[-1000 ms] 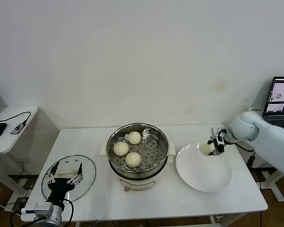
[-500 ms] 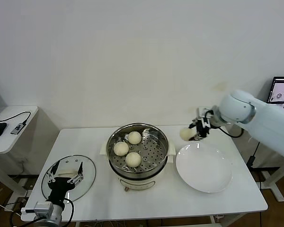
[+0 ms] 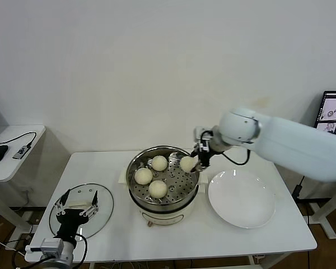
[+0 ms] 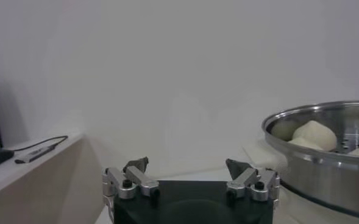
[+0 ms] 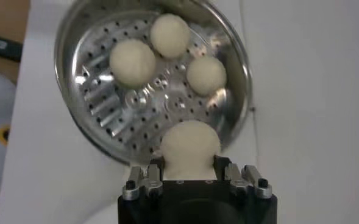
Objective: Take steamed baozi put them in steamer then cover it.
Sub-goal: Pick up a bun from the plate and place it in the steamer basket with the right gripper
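Note:
The shiny steamer [image 3: 135, 191] stands mid-table on a white cooker base, with three cream baozi [image 3: 157, 189] on its perforated floor. My right gripper [image 3: 194, 162] hangs over the steamer's right rim, shut on a fourth baozi [image 3: 187, 163]. In the right wrist view that held baozi [image 5: 189, 146] sits between the fingers above the steamer rim [image 5: 243, 91], with the other three baozi [image 5: 132, 62] below. The glass cover [image 3: 101, 214] lies flat at the table's front left. My left gripper [image 3: 75, 205] rests open above the cover, and in its own wrist view the left gripper [image 4: 188, 172] holds nothing.
A white plate [image 3: 241, 199] lies bare to the right of the steamer. A side table [image 3: 14, 151] with a mouse and cable stands at the far left. A laptop screen [image 3: 331, 112] shows at the right edge. The wall runs close behind the table.
My right gripper has carried the baozi up off the white plate and leftward to above the steamer's right rim. The left arm has not moved.

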